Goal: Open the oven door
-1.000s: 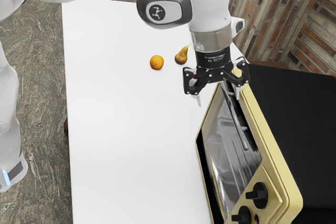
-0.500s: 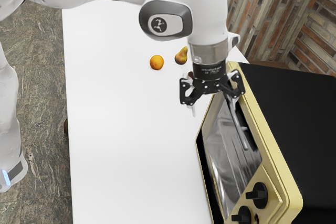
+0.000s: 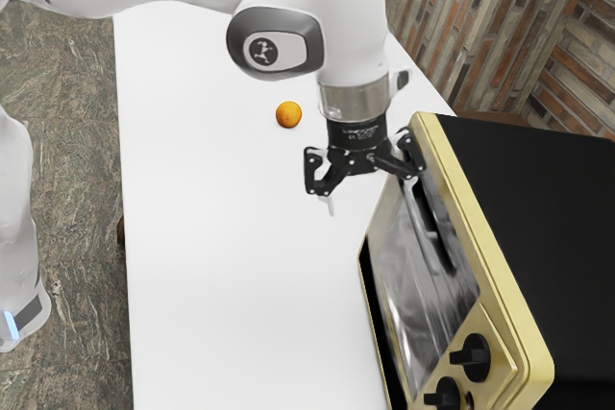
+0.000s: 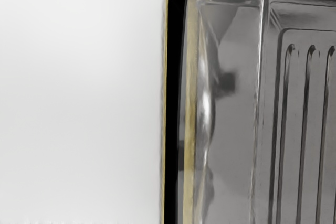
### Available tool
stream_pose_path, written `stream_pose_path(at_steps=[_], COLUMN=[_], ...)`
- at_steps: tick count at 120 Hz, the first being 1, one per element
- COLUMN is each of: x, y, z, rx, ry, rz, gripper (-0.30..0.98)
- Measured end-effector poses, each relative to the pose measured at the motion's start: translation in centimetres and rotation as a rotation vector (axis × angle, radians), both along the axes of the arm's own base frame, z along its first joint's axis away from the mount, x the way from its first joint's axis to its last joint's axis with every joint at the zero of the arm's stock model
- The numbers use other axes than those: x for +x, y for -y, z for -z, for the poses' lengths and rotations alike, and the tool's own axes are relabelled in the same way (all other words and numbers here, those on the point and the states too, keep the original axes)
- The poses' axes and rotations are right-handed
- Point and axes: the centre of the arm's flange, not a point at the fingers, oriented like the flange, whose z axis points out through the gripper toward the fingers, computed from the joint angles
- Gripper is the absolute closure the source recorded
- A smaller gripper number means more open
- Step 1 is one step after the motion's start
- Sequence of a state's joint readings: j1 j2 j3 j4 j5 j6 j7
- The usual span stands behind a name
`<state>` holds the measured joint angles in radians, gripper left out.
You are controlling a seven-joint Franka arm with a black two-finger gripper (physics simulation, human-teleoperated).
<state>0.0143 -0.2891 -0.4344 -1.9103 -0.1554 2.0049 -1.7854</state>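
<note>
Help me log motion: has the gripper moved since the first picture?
Yes: the gripper moved toward the exterior view's left and lower, judged against the upper black knob.

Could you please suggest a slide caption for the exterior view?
Franka arm with claw open at the front of a gold-and-black toaster oven; an orange rests on the white table.

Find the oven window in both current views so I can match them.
Exterior view: oven window, toward the exterior view's right, beside the knobs.
Wrist view: oven window, across the black strip from the white tabletop.
Shared landmark: that black strip, between window and tabletop.
</note>
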Motion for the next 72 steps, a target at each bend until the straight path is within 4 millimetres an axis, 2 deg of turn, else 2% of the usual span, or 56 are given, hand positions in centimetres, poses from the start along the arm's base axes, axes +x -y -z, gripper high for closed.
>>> stream_pose_path(at_steps=[31, 49, 62, 68, 72], x=[-4.6, -6.2, -6.2, -7.1, -8.5], y=[-0.9, -1.3, -3.2, -3.5, -3.3], z=[0.5, 1.0, 2.3, 2.8, 3.6], rx=[0.01, 0.011, -0.017, -0.02, -0.011], ry=[0.021, 0.037, 0.025, 0.026, 0.033], rz=[-0.029, -0.059, -0.126, -0.148, -0.168], gripper=[0.0, 0.03, 0.0, 0.01, 0.02])
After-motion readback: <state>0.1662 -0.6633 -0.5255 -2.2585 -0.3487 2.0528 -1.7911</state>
